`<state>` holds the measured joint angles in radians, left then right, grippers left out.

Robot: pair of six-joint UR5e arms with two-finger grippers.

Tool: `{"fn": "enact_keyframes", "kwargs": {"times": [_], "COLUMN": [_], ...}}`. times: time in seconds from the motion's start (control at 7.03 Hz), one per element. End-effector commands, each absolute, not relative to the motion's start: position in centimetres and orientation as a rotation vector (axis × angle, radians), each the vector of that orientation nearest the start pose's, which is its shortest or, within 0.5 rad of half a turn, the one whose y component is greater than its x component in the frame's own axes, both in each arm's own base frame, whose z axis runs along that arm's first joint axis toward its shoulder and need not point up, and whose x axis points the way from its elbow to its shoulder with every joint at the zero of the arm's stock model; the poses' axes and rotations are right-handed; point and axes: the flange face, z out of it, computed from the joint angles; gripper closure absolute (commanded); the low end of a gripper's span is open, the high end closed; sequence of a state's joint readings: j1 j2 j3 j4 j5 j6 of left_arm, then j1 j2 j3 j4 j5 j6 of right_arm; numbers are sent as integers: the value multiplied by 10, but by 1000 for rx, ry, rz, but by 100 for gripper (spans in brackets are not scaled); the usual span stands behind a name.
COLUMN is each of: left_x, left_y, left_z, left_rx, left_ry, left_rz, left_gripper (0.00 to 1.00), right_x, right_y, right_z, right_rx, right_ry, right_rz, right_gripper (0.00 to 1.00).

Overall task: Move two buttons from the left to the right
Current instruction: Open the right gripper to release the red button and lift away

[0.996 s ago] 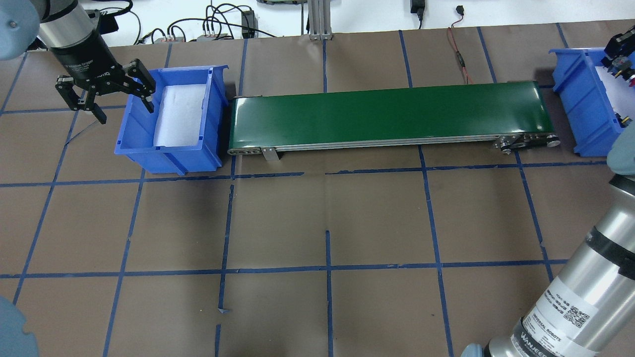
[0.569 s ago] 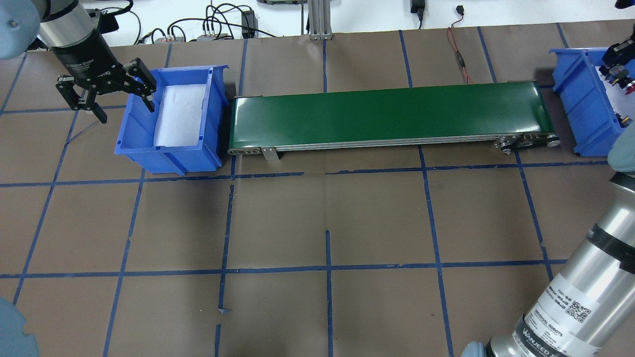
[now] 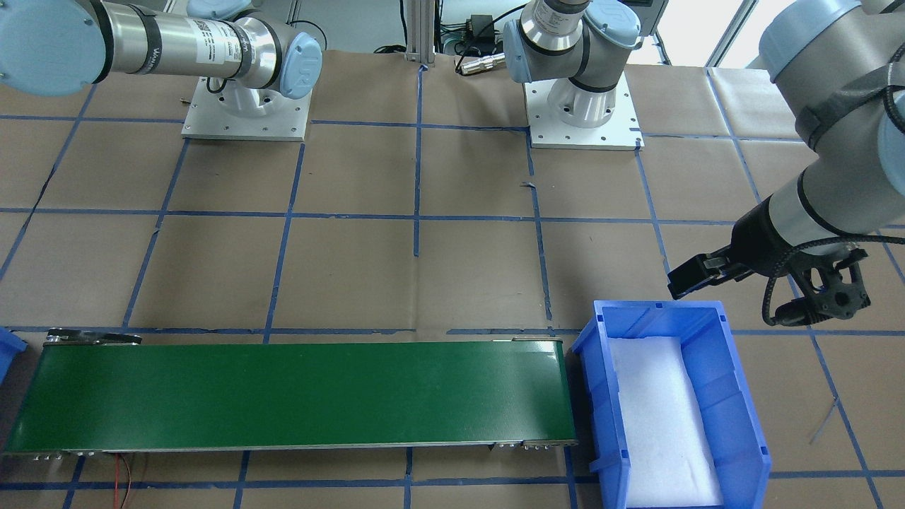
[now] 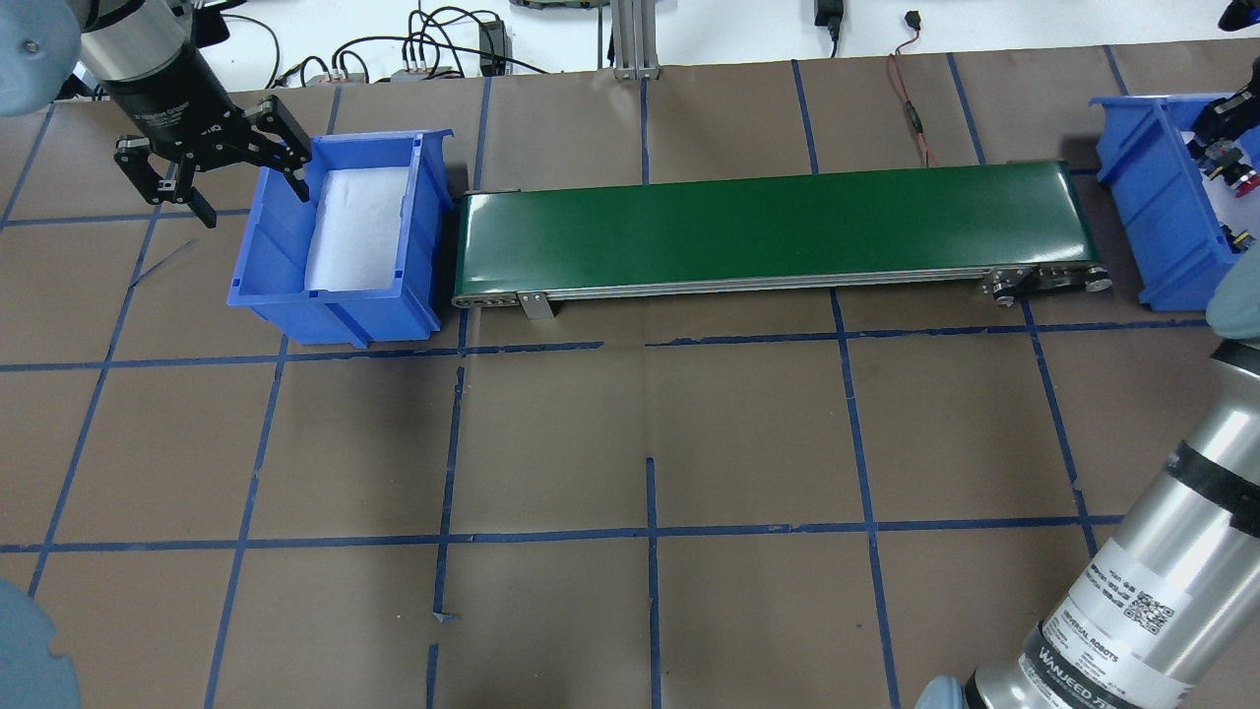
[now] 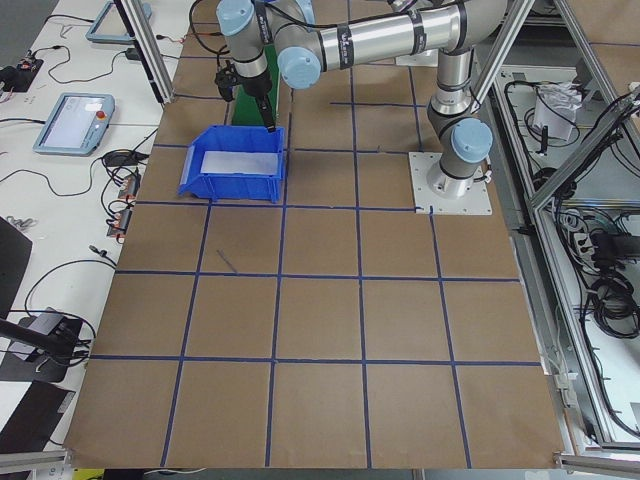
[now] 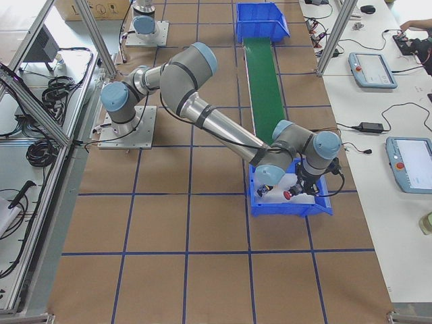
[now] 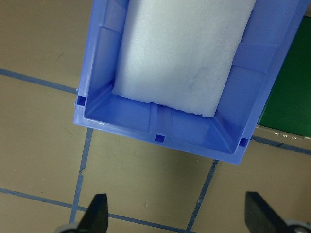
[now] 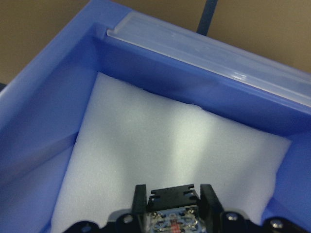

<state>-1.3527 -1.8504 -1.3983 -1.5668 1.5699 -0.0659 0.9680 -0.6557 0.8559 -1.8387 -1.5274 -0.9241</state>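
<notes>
At the desk's (image 4: 650,443) right end, the right fingers (image 8: 140,201) were clamped on the red button (image 8: 172,216). They held it above the white foam inside the right bin (image 4: 1152,197). The wrist view showed its metal contact block between the two fingers. The right-side view showed the red cap low over the foam, not yet set down.

At the left end, the left bin (image 4: 335,310) held only its foam pad (image 4: 354,226), with no button on it. The left fingers (image 7: 95,216) were spread wide apart, holding nothing, above that bin's outer end wall.

Progress, as judged: the pick-up side was cleared, and the red button was over its destination with only the release left.

The yellow button could not be confirmed in any view. A small dark item by the right bin's near wall (image 4: 1233,234) may be it, but it was too small and cropped to tell.

The green conveyor belt (image 4: 768,226) lay between the two bins along the far half of the desk and carried nothing. A thin red cable (image 4: 911,108) trailed at the far edge, well apart from both bins.

Obstructions: none between button and foam in the wrist view. The bin walls stood close around the fingers, so a slanted lift-out could clip the rim.
</notes>
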Motion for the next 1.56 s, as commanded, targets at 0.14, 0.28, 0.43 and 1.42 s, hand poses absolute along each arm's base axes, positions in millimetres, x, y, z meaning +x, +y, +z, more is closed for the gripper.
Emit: {"fn": "enact_keyframes", "kwargs": {"times": [0.14, 0.28, 0.43, 1.42], "left_x": [0, 0, 0, 6], "left_y": [-613, -613, -613, -610], "left_z": [417, 418, 418, 417], "left_rx": [-444, -444, -444, -460], "left_ry": [3109, 3109, 3109, 3106], "left_rz": [128, 126, 126, 147], "left_gripper": [0, 0, 0, 0], "right_x": [-355, -355, -355, -308], "right_y": [-760, -759, -759, -733], "right_z": [249, 247, 247, 382], "right_rx": [-505, -499, -497, -545], "right_ry": [3107, 3104, 3102, 3095], "right_rz": [-127, -123, -119, -191], "right_gripper": [90, 69, 37, 36]}}
